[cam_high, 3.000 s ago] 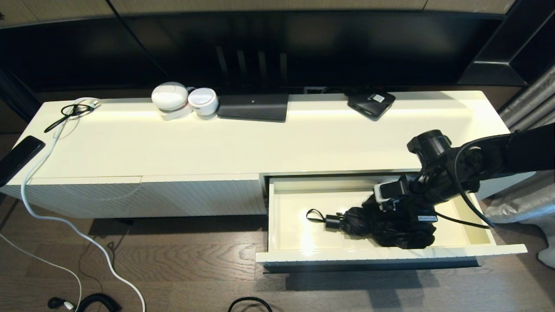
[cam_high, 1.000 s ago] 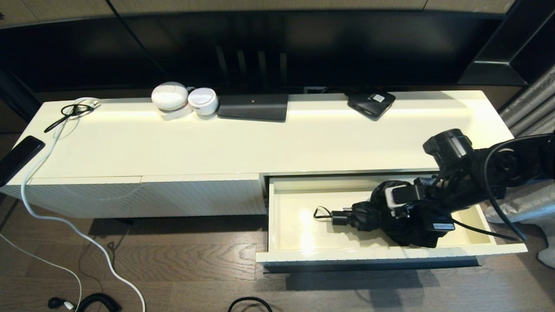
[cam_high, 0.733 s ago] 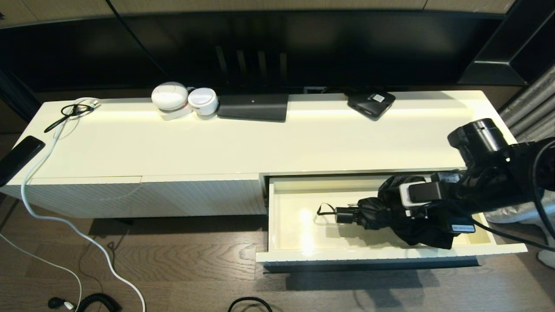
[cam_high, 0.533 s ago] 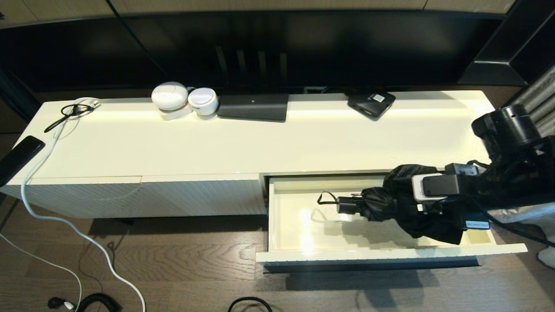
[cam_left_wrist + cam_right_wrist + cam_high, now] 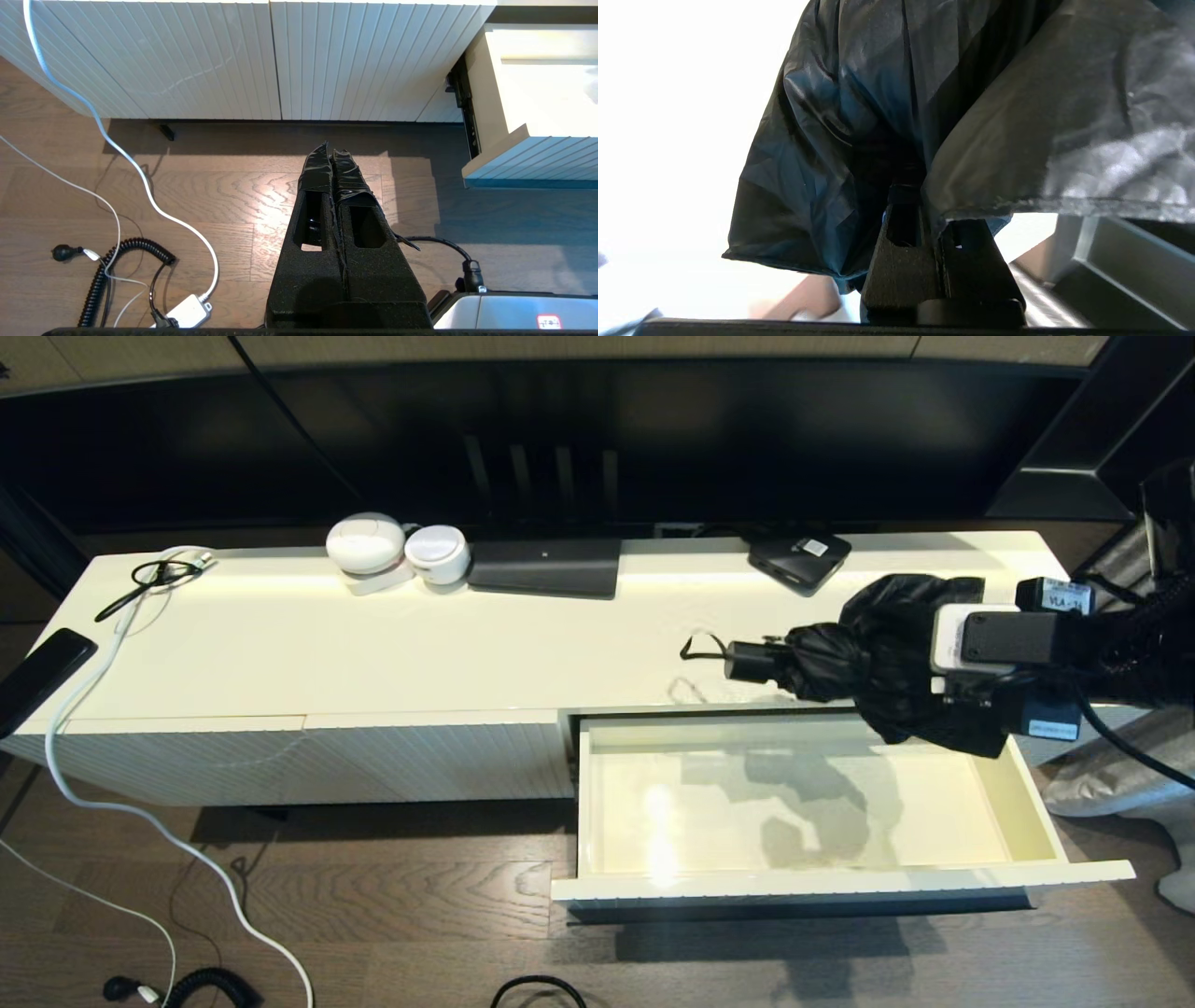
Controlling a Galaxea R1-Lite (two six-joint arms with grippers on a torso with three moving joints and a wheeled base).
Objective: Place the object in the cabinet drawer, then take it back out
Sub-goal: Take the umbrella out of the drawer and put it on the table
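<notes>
The black umbrella (image 5: 864, 658) hangs in the air above the drawer's back edge and the cabinet top's front. Its short handle (image 5: 752, 661) and wrist loop (image 5: 700, 647) point left. My right gripper (image 5: 924, 686) is shut on the umbrella's rumpled fabric (image 5: 840, 121), which buries the fingertips (image 5: 903, 205). The cabinet drawer (image 5: 1018, 803) stands pulled out, its cream interior holding only shadows. Its ribbed front (image 5: 532, 158) shows in the left wrist view. My left gripper (image 5: 331, 151) is shut on nothing, high above the wooden floor in front of the cabinet's ribbed panels.
On the cabinet top (image 5: 467, 644) at the back stand a flat black box with a white label (image 5: 799, 561), a dark flat device (image 5: 546, 567) and two white round devices (image 5: 369, 543). Cables (image 5: 154, 574) lie at the left end. A white cord (image 5: 140, 186) runs across the floor.
My right gripper has lifted the umbrella up out of the drawer and carried it back toward the cabinet top. The drawer now holds nothing.
</notes>
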